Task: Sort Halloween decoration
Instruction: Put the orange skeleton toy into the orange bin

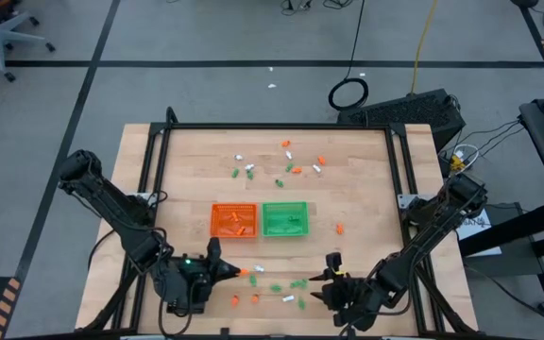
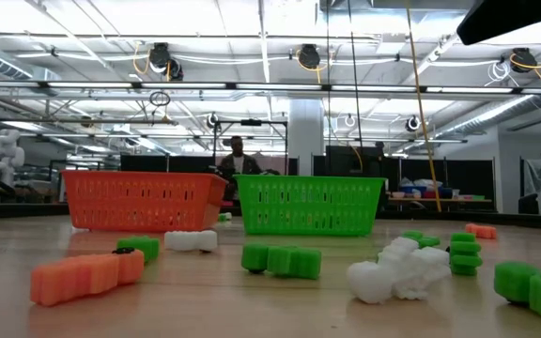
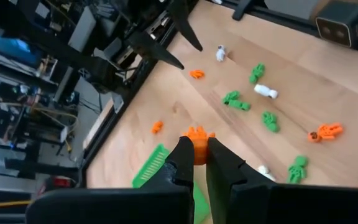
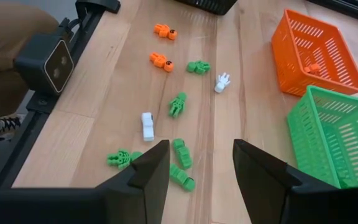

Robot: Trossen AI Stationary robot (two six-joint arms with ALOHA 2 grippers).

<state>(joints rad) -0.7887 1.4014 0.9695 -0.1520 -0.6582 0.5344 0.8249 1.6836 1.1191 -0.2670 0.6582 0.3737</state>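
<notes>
Orange trinket (image 3: pixel 197 138) pinched in left gripper (image 3: pixel 196 157), bound for orange tray (image 1: pixel 233 220); right gripper (image 4: pixel 201 163) agape over green trinkets (image 4: pixel 181 153), poised to pick.

Table (image 1: pixel 366 189) looks like pale wood planks, smooth, slight sheen. The orange basket (image 2: pixel 139 200) and green basket (image 2: pixel 310 205) are slotted plastic. The little trinkets (image 2: pixel 280 259) look like matt moulded plastic. Gripper fingers (image 4: pixel 263 163) are matt black plastic.
</notes>
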